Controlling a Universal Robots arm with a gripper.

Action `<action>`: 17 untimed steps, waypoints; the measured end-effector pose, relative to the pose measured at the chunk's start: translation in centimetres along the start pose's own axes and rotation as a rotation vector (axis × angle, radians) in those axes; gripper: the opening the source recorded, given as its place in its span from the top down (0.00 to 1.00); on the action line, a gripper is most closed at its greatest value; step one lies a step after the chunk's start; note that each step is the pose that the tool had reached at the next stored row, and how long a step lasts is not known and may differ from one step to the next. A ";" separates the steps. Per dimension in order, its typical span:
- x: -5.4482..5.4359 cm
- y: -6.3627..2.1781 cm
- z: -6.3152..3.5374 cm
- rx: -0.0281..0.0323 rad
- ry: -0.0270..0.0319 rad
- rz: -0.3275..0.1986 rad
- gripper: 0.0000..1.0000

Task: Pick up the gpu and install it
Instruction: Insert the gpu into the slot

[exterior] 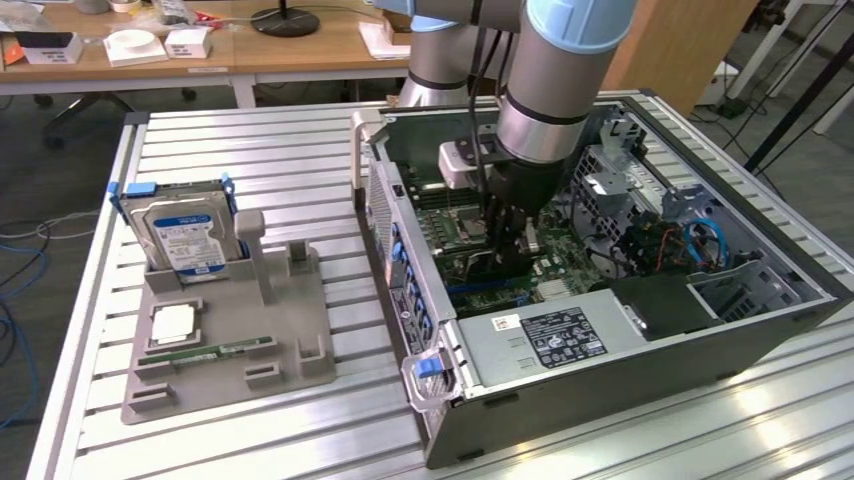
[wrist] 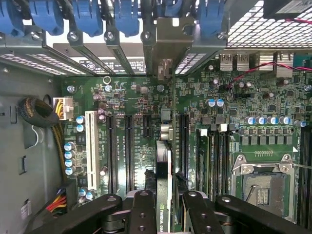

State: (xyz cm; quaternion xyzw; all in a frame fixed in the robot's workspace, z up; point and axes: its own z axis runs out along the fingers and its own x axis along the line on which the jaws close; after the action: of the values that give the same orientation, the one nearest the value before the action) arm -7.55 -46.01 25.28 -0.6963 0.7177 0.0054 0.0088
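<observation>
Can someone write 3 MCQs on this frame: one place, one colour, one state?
1. Where is the gpu?
A. On the grey tray
B. Inside the case, over the motherboard
C. On the wooden desk

2. What colour are the clips along the case's slot wall?
A. Blue
B. Red
C. Yellow

3. What is the gripper doing?
A. Open, over the grey tray
B. Shut on the hard drive
C. Letting go of the gpu

Answers:
1 B: the wrist view shows the card edge-on above the motherboard, its bracket at the slot wall.
2 A: the clips at the rear slots are blue in the wrist view.
3 C: the fingers are opening around the card, while the hard drive stands on the tray outside the case.
</observation>
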 end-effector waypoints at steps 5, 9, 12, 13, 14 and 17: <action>0.0 0.00 0.37 0.0000 0.0003 0.000 0.74; 0.0 0.01 0.48 0.0000 0.0001 0.000 0.74; 0.0 0.01 0.49 0.0000 -0.0001 0.000 0.74; 0.0 0.01 0.50 0.0001 -0.0002 0.000 0.74; 0.0 0.01 0.49 0.0001 -0.0001 0.000 0.74; 0.0 0.01 0.50 0.0000 -0.0002 0.000 0.74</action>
State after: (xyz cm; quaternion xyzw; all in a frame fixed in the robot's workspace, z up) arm -7.55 -46.00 24.79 -0.6962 0.7177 0.0054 0.0089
